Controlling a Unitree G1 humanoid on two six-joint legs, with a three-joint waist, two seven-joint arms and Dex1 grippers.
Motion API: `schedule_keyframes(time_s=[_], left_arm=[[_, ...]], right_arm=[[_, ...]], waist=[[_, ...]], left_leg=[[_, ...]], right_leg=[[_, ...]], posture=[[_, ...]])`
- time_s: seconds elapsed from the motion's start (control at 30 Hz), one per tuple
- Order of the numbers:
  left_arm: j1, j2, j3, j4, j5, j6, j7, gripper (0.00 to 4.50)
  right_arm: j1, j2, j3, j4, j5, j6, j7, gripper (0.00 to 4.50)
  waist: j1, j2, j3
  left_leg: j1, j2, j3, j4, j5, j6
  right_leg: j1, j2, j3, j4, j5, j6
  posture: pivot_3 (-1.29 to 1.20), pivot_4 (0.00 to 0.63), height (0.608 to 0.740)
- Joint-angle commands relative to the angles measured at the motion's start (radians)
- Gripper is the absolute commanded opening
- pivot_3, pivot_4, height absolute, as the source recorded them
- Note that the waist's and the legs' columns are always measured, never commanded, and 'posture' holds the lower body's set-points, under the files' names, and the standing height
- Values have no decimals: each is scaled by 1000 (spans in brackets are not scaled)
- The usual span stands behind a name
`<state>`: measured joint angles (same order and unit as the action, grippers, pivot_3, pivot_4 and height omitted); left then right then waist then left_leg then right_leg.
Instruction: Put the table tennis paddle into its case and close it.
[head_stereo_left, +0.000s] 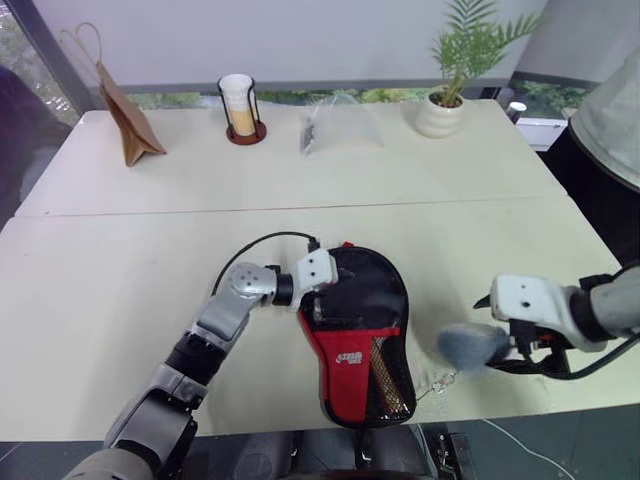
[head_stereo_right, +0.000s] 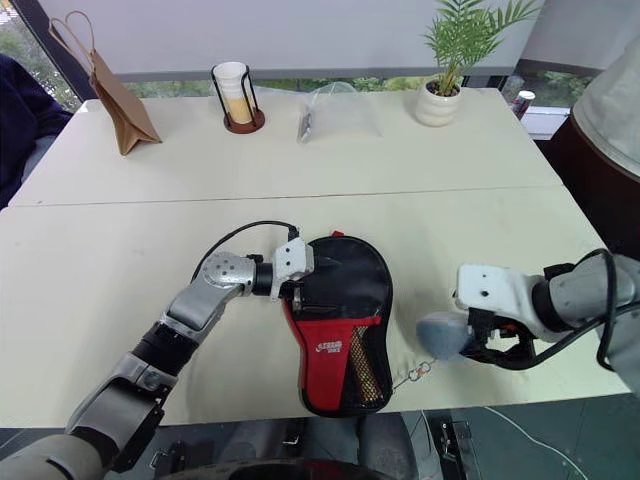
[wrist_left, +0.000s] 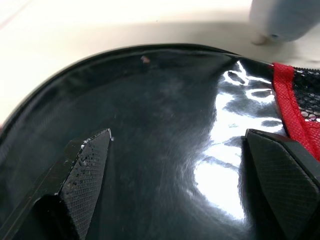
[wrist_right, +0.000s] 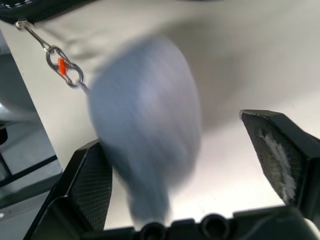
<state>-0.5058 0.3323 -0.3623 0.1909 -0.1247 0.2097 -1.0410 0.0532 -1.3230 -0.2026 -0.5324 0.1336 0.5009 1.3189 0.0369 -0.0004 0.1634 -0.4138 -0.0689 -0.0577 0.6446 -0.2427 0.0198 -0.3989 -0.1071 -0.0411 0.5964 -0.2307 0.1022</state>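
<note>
Here both hands gape empty: left hand (head_stereo_right: 312, 272) over the case (head_stereo_right: 340, 330), right hand (head_stereo_right: 478, 338) beside it.

You see the case (head_stereo_left: 355, 330) glossy black with a red logo panel and black mesh, on the cream counter (head_stereo_left: 120, 270).

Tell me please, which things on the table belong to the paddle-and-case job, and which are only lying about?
Belong to the job:
- the case, lying flat on the table
- left gripper, open over the case's glossy black part

Only lying about:
- paper bag
- cup in a wire holder
- clear plastic bag
- potted plant
</note>
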Motion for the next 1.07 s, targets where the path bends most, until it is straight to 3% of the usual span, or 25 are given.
schedule_keyframes(time_s=[0.03, 0.13, 0.37, 0.67, 1.07], left_arm=[[-26, 46, 77, -73, -76, 116, -29, 4500], [-48, 88, 136, -147, -148, 205, -53, 4500], [-74, 313, 332, -367, -382, 444, -147, 4500], [27, 576, 547, -565, -596, 638, -177, 4500], [101, 659, 645, -641, -731, 711, -99, 4500]], right_arm=[[-65, -38, -91, 55, 55, -16, 45, 4441], [-106, -43, -123, 86, 109, 6, 71, 4441], [-241, -36, -174, 123, 303, 145, 100, 4441], [-333, -19, -187, 137, 433, 248, 37, 4441], [-328, -5, -164, 150, 449, 224, -6, 4441]], waist=[[1, 1, 1], [3, 1, 3], [2, 3, 17], [2, 4, 20], [1, 4, 20]], left_leg=[[-3, 0, 0, 1, 0, 0], [-12, 0, 0, 2, 2, 3], [-14, -2, 0, 3, 2, 3], [-14, -2, 1, 2, 2, 3], [-14, -3, 2, 2, 2, 2]], right_leg=[[-4, 0, 0, 2, 2, -1], [-13, 1, -1, 4, 4, -2], [-14, 0, -1, 3, 4, -2], [-15, -1, -1, 3, 4, -2], [-15, -2, 0, 4, 4, -2]], posture=[[0, 150, 734], [0, 150, 734], [0, 150, 734], [0, 150, 734], [0, 150, 734]])
